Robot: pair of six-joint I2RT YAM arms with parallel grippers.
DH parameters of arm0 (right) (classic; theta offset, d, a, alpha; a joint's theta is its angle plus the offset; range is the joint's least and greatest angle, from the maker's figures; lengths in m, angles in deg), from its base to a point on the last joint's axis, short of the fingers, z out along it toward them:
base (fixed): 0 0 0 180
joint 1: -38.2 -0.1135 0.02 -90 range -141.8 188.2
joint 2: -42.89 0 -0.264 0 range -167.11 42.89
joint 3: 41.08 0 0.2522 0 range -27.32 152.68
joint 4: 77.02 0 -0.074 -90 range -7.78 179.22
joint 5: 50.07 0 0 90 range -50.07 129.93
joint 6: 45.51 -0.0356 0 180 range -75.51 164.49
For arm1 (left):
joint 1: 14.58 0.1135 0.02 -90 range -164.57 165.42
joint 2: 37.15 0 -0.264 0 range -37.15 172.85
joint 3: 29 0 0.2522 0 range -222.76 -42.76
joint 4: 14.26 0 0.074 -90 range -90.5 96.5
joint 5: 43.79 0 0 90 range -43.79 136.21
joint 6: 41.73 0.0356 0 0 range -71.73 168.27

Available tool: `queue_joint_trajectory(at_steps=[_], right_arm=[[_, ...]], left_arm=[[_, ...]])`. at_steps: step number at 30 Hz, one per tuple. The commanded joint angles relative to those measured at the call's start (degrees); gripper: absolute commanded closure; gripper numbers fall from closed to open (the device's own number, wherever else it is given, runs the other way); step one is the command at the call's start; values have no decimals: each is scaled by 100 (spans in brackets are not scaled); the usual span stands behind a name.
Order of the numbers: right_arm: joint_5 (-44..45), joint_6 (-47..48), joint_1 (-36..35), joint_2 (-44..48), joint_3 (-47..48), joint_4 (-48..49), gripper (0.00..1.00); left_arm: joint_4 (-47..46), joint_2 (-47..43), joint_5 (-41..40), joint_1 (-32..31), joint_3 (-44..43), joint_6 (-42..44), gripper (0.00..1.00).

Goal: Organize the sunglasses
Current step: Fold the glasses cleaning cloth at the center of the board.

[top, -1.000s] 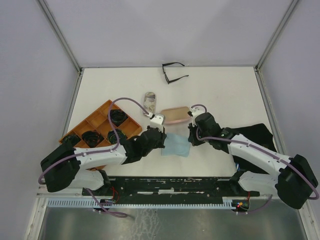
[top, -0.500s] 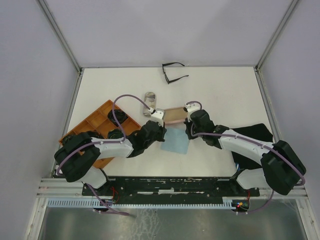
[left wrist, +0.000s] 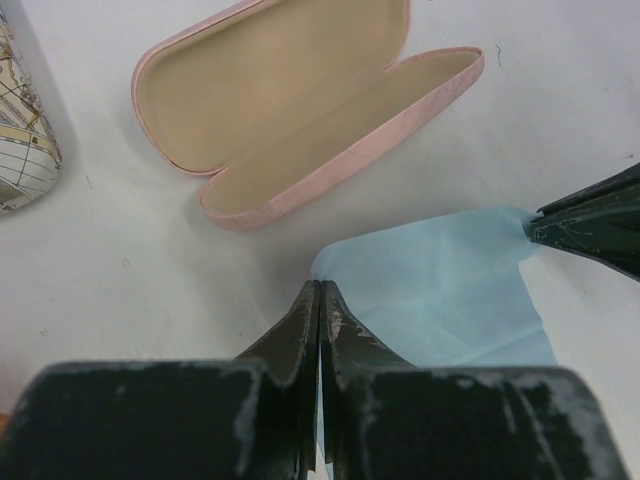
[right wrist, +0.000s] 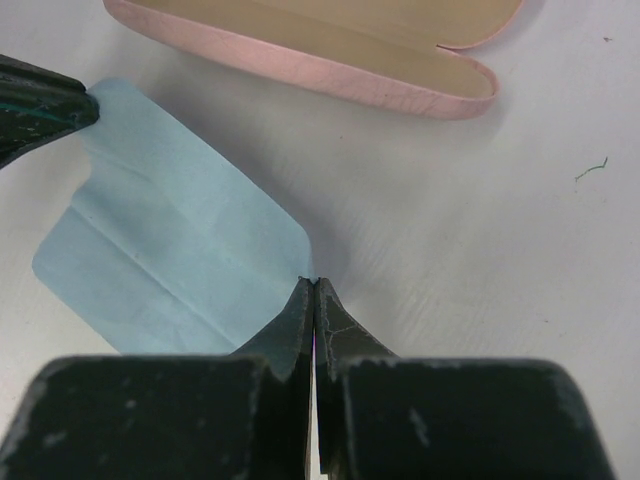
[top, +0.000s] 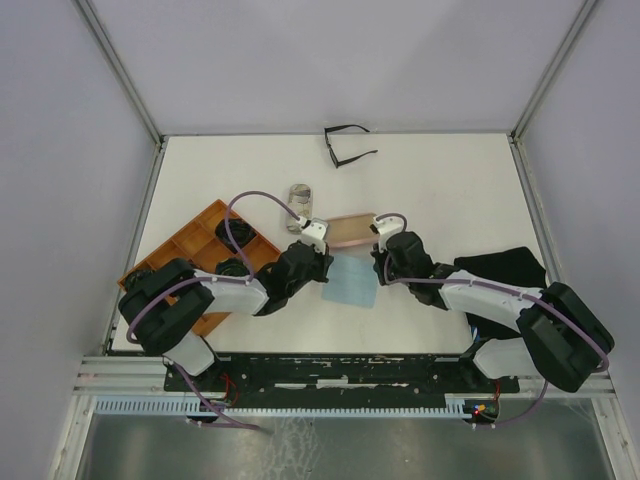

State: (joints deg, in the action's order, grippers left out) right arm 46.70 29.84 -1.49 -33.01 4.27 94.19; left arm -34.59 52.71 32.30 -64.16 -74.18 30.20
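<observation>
Left gripper [left wrist: 320,292], right gripper [right wrist: 314,287]: both clenched on corners of light-blue cloth [left wrist: 440,300], near side of open pink case [left wrist: 300,110]. Thin black sunglasses [top: 347,146]: far centre, well apart; likely light, fragile, slim arms springy; grasp at bridge

Showing pale blue across the cloth [left wrist: 440,290], set against the white of the table [top: 450,180]. Showing soft pink on the outside of the open case [left wrist: 340,165] and tan on its lining. Carrying a cream print of fine dark grid lines and yellowish patches on the patterned case [left wrist: 22,150]. Appearing black on the thin-framed sunglasses [top: 347,147], on the dark pairs [top: 240,235] in the orange-brown tray [top: 200,214], and on the fabric [top: 505,265]. Wearing grey scuffs over black on the left gripper [left wrist: 320,287] and right gripper [right wrist: 314,282].
</observation>
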Motion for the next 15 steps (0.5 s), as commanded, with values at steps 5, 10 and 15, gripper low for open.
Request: queue_joint_trajectory(at_steps=[5, 10, 15], right_arm=[[-75, 230, 13, 393, -382, 923, 100], [-416, 288, 11, 545, -494, 968, 100], [-812, 229, 11, 605, -546, 894, 100]], left_arm=[[-995, -17, 332, 62, 320, 473, 97], [-1316, -19, 647, 68, 537, 472, 97], [-1511, -100, 721, 63, 722, 431, 97]])
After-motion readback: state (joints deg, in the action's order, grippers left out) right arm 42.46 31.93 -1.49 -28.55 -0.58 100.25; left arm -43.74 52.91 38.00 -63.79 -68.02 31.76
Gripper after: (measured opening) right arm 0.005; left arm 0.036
